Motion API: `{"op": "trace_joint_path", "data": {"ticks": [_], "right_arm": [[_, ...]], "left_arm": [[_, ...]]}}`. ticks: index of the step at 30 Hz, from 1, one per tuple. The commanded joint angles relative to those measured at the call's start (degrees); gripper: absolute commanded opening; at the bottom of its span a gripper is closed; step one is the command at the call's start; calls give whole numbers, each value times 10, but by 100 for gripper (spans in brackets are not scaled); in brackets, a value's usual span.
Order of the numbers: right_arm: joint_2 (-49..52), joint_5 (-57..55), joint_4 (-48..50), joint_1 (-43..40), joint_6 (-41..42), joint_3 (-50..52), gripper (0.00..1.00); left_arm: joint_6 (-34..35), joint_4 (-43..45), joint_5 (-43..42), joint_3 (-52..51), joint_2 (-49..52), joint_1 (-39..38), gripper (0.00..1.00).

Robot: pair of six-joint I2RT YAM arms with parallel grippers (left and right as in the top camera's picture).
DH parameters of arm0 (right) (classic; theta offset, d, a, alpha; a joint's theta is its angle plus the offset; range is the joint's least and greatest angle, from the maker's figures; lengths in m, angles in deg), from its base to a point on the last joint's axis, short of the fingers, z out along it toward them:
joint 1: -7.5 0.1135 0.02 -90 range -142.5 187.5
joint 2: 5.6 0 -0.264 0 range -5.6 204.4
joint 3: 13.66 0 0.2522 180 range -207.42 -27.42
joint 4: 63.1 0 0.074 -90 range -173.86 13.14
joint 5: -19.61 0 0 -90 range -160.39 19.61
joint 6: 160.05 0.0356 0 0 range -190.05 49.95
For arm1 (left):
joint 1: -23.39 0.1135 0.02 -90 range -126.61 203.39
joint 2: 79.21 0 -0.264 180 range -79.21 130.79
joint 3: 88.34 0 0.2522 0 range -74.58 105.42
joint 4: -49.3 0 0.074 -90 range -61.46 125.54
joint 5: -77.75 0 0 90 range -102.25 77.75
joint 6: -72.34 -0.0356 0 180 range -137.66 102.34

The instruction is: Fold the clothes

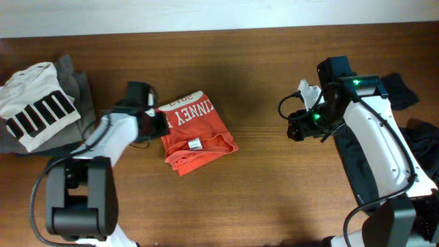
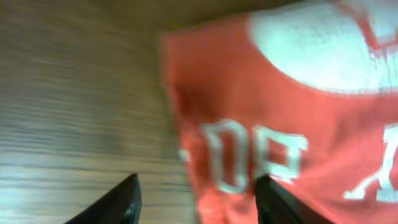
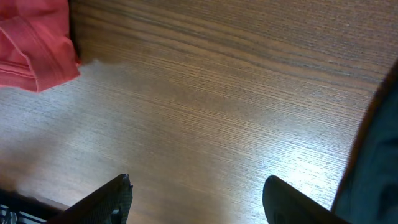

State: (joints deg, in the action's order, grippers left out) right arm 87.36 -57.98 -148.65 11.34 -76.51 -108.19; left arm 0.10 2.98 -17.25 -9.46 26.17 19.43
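Shirt: An orange-red cotton T-shirt with white lettering [image 1: 199,134] lies in a rough bundle left of centre on the brown wooden bench [image 1: 260,199], with its lower hem rumpled.
Left pincer: The left pincer [image 1: 159,122] sits at the shirt's left edge with its fingers apart. In the wrist view the cloth's edge runs between them.
Right pincer: The right pincer [image 1: 296,130] hangs right of centre, fingers apart over bare wood. It holds nothing and is well apart from the shirt.
Waiting: A white garment with black stripes [image 1: 34,103] sits on grey cloth at upper left, and dark clothes [image 1: 422,144] lie at the right edge.
Risk: If the left pincer closes here, it may catch only the top layer, and a lift would then peel the bundle open. A push instead of a grip could drag the whole shirt across the bench and add creases.
Cause: The grip is one-sided, and the far arm is too distant to pin the loose hem.
Caveat: The left wrist view is blurred, so contact with the cloth cannot be confirmed.
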Motion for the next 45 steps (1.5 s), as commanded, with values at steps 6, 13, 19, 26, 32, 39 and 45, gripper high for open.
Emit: {"op": "trace_joint_path", "data": {"ticks": [6, 13, 19, 26, 32, 39, 45], "right_arm": [[3, 9, -2, -1, -6, 1, 72], [3, 9, -4, -1, -6, 1, 72], [3, 9, -9, -1, -6, 1, 72], [3, 9, -14, -1, -6, 1, 72], [3, 9, -13, -1, -6, 1, 72], [3, 9, -14, -1, -6, 1, 72], [3, 9, -15, -1, -6, 1, 72]], "left_arm": [[-57, -132, -197, 97, -4, 26, 60], [-65, -147, -122, 90, -3, -33, 61], [-65, -147, -91, 59, 4, -80, 61], [-65, -257, -127, 30, 7, -126, 59], [-66, -341, -107, 30, 6, -139, 52], [-66, -358, -71, 32, 3, -137, 39], [-65, -329, -70, 71, -70, -110, 38]]}}
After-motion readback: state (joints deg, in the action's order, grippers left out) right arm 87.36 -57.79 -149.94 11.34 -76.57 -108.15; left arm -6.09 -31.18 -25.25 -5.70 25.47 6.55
